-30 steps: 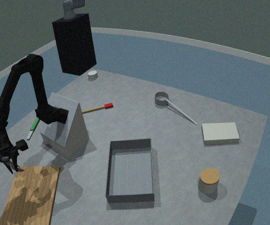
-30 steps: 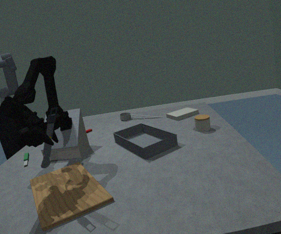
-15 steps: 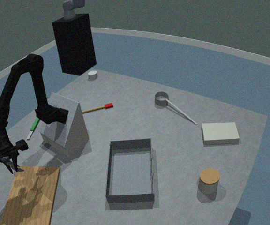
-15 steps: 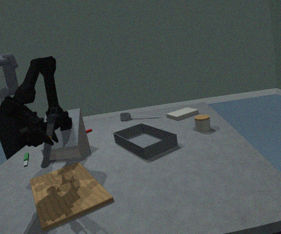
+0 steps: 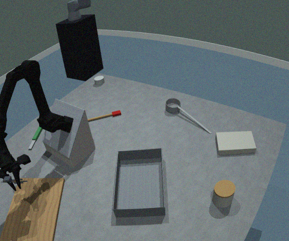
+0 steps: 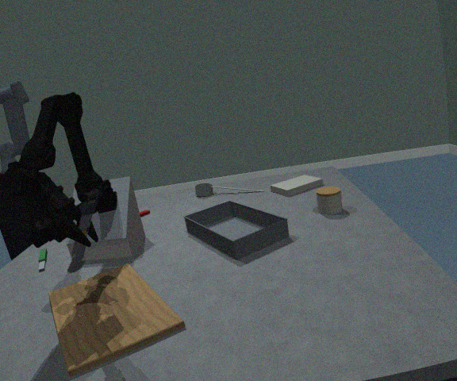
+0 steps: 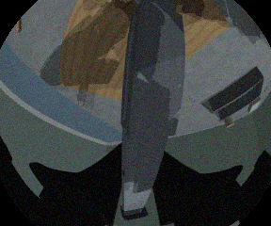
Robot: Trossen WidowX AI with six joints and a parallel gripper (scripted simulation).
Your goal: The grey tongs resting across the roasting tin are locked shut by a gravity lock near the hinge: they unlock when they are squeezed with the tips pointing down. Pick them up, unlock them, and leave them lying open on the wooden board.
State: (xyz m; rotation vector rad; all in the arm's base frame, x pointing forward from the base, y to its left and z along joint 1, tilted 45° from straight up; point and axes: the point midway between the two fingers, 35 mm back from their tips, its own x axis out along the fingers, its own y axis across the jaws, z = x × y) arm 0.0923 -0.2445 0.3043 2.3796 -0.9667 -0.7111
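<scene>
From where I stand, the wooden board [image 5: 51, 199] [image 6: 147, 311] [image 7: 93, 52] lies at eight o'clock from the roasting tin [image 5: 139, 212] [image 6: 257, 247] [image 7: 236, 88], seen from above. The grey tongs [image 5: 7, 178] [image 6: 87, 207] [image 7: 147, 110] hang above the board's twelve-o'clock end, pinched in the gripper [image 5: 17, 189] [image 6: 92, 243] [image 7: 137, 146], its fingers only slightly apart. Letting go this high could drop them askew; squeezing without tips down could leave them locked.

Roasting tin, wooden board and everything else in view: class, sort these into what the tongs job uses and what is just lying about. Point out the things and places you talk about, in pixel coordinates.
Part of the job:
- grey tongs [image 7: 147, 118], held in the gripper [image 5: 18, 189] [image 6: 92, 243]
- roasting tin [image 5: 139, 212] [image 6: 261, 244]
- wooden board [image 5: 52, 207] [image 6: 147, 307]

Just lying about:
- cork-lidded jar [image 5: 223, 198] [image 6: 329, 203]
- cream block [image 5: 235, 141] [image 6: 296, 185]
- long-handled round cup [image 5: 172, 109] [image 6: 203, 190]
- green-handled tool [image 5: 37, 133] [image 6: 42, 255]
</scene>
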